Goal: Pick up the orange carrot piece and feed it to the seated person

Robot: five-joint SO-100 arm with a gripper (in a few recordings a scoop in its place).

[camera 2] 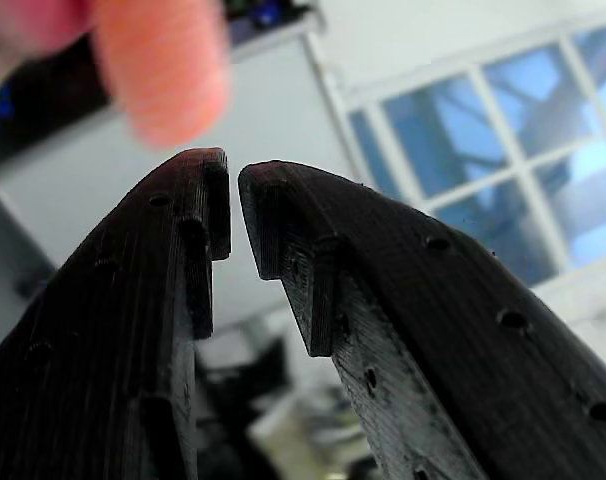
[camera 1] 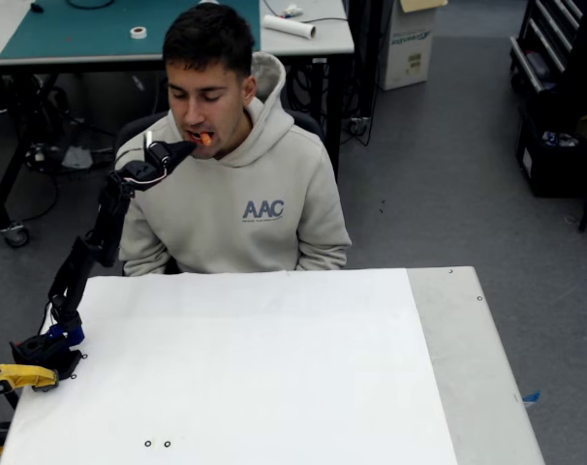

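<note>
Now the carrot (camera 1: 205,139) sits in the person's (camera 1: 237,194) mouth, just beyond the gripper (camera 1: 184,149), whose fingers (camera 2: 198,215) stand slightly parted, holding nothing.

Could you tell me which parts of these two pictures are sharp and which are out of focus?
Fixed view: evenly lit and sharp throughout, seated person and table included. Wrist view: gripper sharp, its jaws slightly parted; orange carrot piece and the bright window behind are blurred.

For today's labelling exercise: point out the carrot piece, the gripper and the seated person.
carrot piece (camera 1: 205,139): fixed view, the orange end at the mouth.
gripper (camera 1: 184,148): fixed view, between its fingertips.
seated person (camera 1: 260,194): fixed view, hoodie chest.
</note>
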